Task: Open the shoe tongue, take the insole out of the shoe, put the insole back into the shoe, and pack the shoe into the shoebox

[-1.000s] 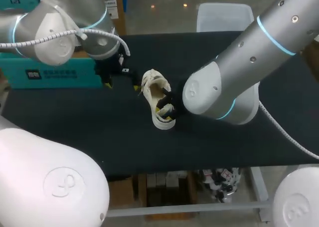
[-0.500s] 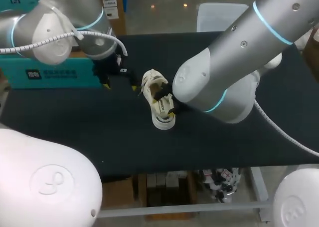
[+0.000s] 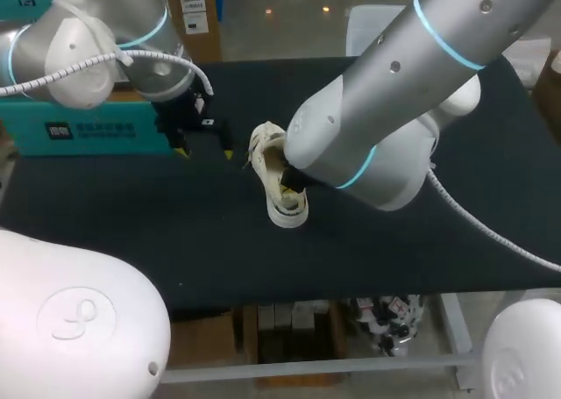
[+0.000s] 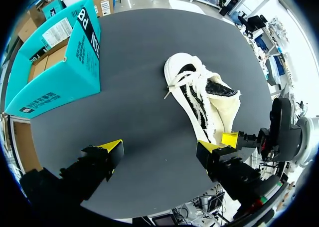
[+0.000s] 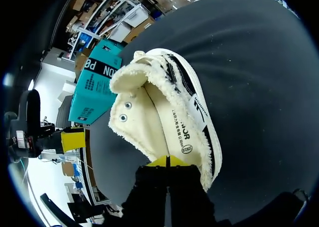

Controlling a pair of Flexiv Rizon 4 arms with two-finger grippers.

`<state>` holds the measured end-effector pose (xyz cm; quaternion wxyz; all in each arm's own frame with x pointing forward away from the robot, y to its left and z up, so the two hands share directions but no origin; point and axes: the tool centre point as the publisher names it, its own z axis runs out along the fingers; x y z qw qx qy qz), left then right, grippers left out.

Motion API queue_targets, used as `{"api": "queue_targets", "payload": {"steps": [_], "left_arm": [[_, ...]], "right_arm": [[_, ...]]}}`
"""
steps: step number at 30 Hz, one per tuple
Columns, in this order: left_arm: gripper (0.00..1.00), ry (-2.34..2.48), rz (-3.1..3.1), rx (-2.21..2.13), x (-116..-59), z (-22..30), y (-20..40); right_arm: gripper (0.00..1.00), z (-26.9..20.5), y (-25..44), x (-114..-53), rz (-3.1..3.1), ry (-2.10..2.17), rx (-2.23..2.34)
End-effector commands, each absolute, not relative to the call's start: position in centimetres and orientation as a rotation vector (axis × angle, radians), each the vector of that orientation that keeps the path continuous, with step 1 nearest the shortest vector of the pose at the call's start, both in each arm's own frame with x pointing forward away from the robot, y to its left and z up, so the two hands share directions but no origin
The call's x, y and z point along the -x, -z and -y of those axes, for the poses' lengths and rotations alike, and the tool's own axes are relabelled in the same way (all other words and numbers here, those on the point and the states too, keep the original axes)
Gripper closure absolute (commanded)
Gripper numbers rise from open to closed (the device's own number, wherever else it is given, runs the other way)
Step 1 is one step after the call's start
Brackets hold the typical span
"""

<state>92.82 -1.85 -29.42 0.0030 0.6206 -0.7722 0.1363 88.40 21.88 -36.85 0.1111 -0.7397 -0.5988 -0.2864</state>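
A white shoe [image 3: 282, 208] is seen lying near the middle of the black table [image 3: 131, 232], its laces loosened and its opening spread wide. In the head view much of it is covered by the right arm's bulky elbow, and the right gripper's fingers show just below that joint, at the shoe's opening.

In the right wrist view the right gripper [image 5: 167, 161] is found at the heel end of the shoe [image 5: 164, 112], its yellow tips pressed together just over the cream insole [image 5: 174, 124], which lies inside the shoe. Whether a thin edge of the insole is caught between the tips cannot be told, since only a dark seam is visible between them.

The left gripper [image 3: 203, 152] is held just left of the shoe's toe, apart from it, with its fingers spread wide and nothing between them. The same is shown in the left wrist view, where the left gripper [image 4: 159, 148] hangs above bare table and the shoe [image 4: 202, 95] lies ahead of one finger (a yellow tip of the other arm's gripper is glimpsed at the shoe's heel).

A teal shoebox [image 3: 83, 129] stands at the table's left edge, toward the far-left corner, partly cut off behind the left arm; in the left wrist view the shoebox [image 4: 55, 70] is seen with a flap raised.
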Motion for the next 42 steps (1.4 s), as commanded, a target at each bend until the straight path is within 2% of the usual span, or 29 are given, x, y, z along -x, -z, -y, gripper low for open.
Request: {"api": "queue_targets", "payload": {"steps": [1, 12, 27, 42], "left_arm": [[0.00, -0.417, 2.422, -1.946, -93.2, 2.0, 29.6], [0.00, -0.396, 2.433, -1.927, -94.0, 3.1, 29.8], [0.00, -0.368, 2.473, -1.901, -92.3, 7.5, 29.2], [0.00, -0.321, 2.388, -2.051, -93.2, 10.0, 32.7]], "right_arm": [[1.00, -22.7, 39.1, -89.0, 1.838, 0.695, 2.326], [1.00, -22.3, 41.7, -88.7, 1.853, 0.647, 2.377], [1.00, -18.8, 32.5, -87.6, 1.740, 1.014, 2.302], [1.00, -13.1, 30.7, -90.2, 1.699, 1.070, 2.235]]}}
